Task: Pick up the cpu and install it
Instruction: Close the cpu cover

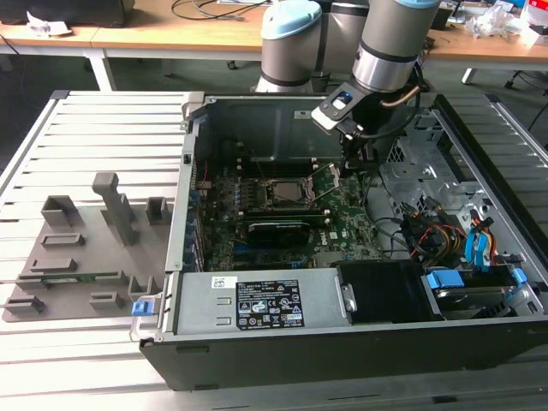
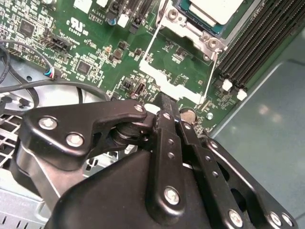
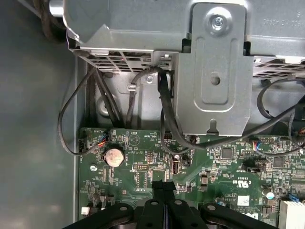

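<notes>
Silvery-white metal is showing on the cpu (image 1: 284,190), which is lying flat inside the socket (image 2: 174,19) near the middle of the green motherboard (image 1: 342,227). It is not being held by anything. In the second wrist view the chip (image 2: 214,8) is sitting within the socket's metal surround, with black memory slots (image 2: 257,43) running just beside it. The hinged retention frame (image 2: 174,83) is standing open, swung away from the chip toward the arm.

The gripper (image 1: 351,154) is hanging inside the open computer case (image 1: 342,360), at about two o'clock from the cpu in the exterior view and apart from it. In both wrist views its black fingers (image 3: 159,191) are pressing together with no gap and nothing visible between them. In the second wrist view the tips (image 2: 167,101) are meeting right at the edge of the open retention frame; I cannot tell whether they are touching it.

In the first wrist view a coin battery (image 3: 114,156) is sitting on the board, and dark cables (image 3: 167,109) are running under a grey metal bracket (image 3: 214,71). In the exterior view a labelled power supply (image 1: 257,300) is lying at six o'clock from the cpu, and a grey parts tray (image 1: 77,257) is resting on the slatted table (image 1: 103,120) at nine o'clock from the case.
</notes>
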Robot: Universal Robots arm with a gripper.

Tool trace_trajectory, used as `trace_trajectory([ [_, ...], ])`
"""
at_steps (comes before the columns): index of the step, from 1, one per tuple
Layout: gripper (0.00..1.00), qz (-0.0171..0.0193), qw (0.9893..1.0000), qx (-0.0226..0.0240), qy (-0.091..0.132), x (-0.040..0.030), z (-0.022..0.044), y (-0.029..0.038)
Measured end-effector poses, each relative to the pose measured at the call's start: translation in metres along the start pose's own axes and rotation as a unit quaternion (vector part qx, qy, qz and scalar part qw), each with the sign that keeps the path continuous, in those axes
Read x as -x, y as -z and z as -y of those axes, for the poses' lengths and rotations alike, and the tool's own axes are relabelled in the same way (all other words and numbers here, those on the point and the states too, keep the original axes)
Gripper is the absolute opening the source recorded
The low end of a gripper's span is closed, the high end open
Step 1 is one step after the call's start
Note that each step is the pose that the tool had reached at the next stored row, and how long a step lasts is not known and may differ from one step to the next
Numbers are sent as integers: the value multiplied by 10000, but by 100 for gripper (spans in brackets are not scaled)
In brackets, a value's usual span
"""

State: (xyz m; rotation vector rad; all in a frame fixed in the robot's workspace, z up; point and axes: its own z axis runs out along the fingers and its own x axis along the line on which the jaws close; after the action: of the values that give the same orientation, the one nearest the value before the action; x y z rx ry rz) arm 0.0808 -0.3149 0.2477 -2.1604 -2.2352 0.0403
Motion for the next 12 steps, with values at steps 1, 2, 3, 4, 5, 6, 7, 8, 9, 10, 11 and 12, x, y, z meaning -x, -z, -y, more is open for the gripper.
trace_trajectory([
  [1, 11, 0, 10000, 0, 0, 0, 1, 0],
  [2, 11, 0, 10000, 0, -1, 0, 6, 0],
  [3, 11, 0, 10000, 0, 0, 0, 7, 0],
  [4, 11, 0, 10000, 0, 0, 0, 9, 0],
  [5, 11, 0, 10000, 0, 0, -1, 18, -1],
  [6, 11, 0, 10000, 0, 0, -1, 32, -1],
  [7, 11, 0, 10000, 0, 0, -2, 52, -2],
  [8, 11, 0, 10000, 0, 0, -2, 70, -3],
  [9, 11, 0, 10000, 0, 0, -3, 82, -4],
  [10, 11, 1, 10000, 0, 0, -3, 96, -4],
  [11, 11, 1, 10000, 0, 0, -4, 113, -5],
  [12, 11, 1, 10000, 0, 0, -5, 156, -6],
])
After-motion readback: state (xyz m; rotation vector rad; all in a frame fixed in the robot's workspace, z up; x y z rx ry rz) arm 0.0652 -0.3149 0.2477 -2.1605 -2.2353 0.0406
